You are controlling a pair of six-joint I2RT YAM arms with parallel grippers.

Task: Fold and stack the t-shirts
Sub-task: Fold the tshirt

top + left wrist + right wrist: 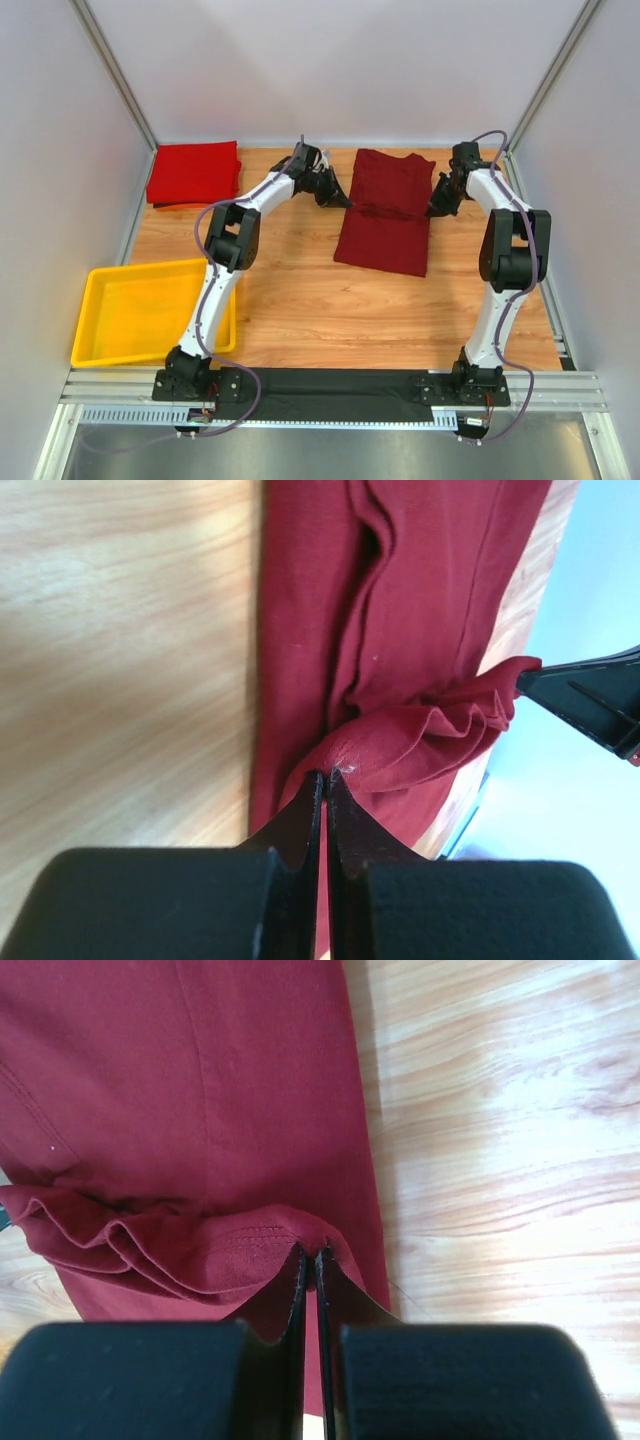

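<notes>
At the far centre of the table point(300, 320), the dark maroon t-shirt point(385, 240) is laid out as a long strip, with a ridge of bunched cloth raised across its middle. The left gripper point(322, 778) is clamped on the strip's left edge and the right gripper point(311, 1252) on its right edge. In both wrist views the jaws are pressed together with a pinch of fabric at the tips. The brighter red t-shirt point(193, 172) lies folded at the far left corner, well apart. The yellow tray point(90, 300) sits by the left arm's base.

Step in hand (a judgement only): a crosswise fold, taken approx. mid-strip.

Faults to be expected:
- Slip. Only a thin pinch is held per side, so a quick lift could pull the cloth free.
- Skewed fold. If the arms are not moved in sync, one edge will lead and the hem will land crooked.
- Partial pick-up. Some layers may not be caught — they would be left behind, and the fold would open.
</notes>
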